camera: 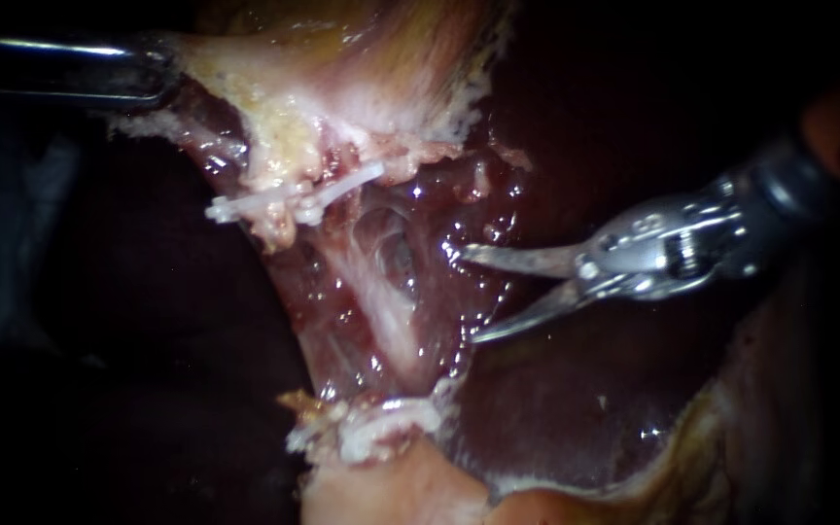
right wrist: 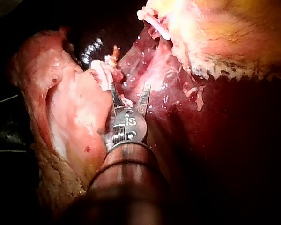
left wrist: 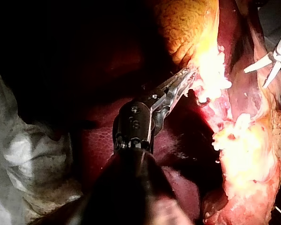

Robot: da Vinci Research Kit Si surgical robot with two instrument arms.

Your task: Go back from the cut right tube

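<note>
Right instrument (camera: 467, 296) stood spread beside the clipped tissue while the left instrument (camera: 70, 70) held the upper edge.

In the endoscope view the right instrument's pincer was released, blades parted with nothing between them. Their tips lay just right of a pale tube (camera: 381, 292) running between the upper clips (camera: 294, 199) and the lower clips (camera: 381, 423); which strand was the cut right tube could not be told. Dark liver (camera: 576, 389) lay open under its shaft. The left instrument came in level, clenched on the pale tissue edge (camera: 206, 68). In the left wrist view the left instrument (left wrist: 180, 84) gripped that bright tissue edge (left wrist: 210, 70), the parted right instrument (left wrist: 255, 78) well apart beyond it. In the right wrist view the right instrument (right wrist: 129, 93) gaped near the lower clips (right wrist: 100, 72), smooth liver (right wrist: 225, 140) free beside the shaft.
</note>
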